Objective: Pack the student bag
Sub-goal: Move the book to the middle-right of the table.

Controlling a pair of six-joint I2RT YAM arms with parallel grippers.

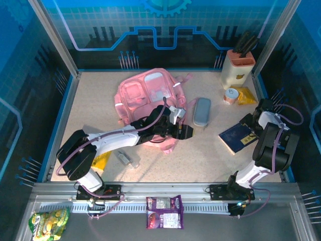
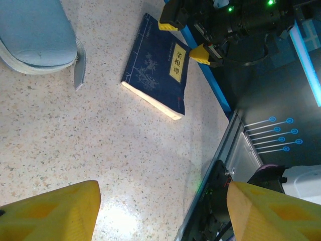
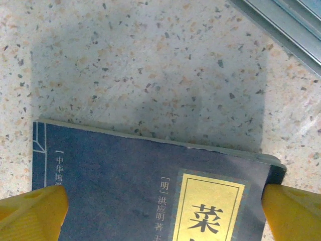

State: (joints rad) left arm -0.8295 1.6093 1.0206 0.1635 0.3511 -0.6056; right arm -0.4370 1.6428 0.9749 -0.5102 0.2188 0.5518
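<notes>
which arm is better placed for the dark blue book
Right: the right gripper hangs open over the dark blue paperback book, fingers either side. The left gripper sits by the pink fabric backpack.

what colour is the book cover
The book is dark navy blue with a yellow title label, clearest in the left wrist view.

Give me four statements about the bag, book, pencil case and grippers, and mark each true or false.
1. The blue book lies flat on the table. True.
2. The left gripper grips the grey pencil case. False: its jaws stand open with nothing between them.
3. The right gripper is open, with a finger on each side of the book. True.
4. The pencil case is inside the student bag. False: it lies on the table beside the bag.
</notes>
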